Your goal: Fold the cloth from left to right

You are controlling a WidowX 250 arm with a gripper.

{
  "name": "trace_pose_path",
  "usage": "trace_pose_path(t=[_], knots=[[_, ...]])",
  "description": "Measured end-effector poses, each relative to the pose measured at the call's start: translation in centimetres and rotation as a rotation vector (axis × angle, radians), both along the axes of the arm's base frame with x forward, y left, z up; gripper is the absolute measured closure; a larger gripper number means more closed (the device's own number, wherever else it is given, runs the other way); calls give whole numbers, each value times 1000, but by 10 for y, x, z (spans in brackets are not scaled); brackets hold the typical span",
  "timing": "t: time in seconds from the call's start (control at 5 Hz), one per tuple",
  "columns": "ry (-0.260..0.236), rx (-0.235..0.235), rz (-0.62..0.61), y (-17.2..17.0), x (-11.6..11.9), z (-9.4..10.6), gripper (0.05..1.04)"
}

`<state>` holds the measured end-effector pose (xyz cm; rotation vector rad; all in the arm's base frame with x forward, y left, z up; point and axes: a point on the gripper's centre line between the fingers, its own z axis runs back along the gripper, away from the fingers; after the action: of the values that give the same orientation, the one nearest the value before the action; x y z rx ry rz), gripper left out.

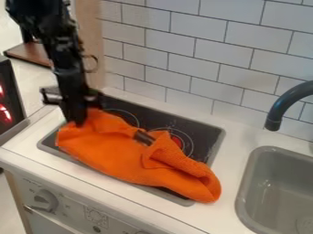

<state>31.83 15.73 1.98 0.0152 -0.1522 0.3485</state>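
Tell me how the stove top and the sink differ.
The stove top is a flat, dark panel, while the sink is a hollow grey basin. Circles mark the stove top's surface; the sink has smooth walls that go down below its rim. The orange cloth covers much of the stove top, whereas the sink lies off to the right of the cloth. Both are set in the white counter and have rounded corners.

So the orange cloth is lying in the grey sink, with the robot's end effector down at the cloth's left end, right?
Nearly: the camera view shows the orange cloth lying on the black stovetop beside the grey sink, not in it. The end effector is indeed down at the cloth's left end.
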Motion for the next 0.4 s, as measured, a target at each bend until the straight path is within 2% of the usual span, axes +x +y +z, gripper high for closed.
trace_pose_path(t=[0.4], knots=[[-6, -71, 38, -2, 13, 19, 1029]])
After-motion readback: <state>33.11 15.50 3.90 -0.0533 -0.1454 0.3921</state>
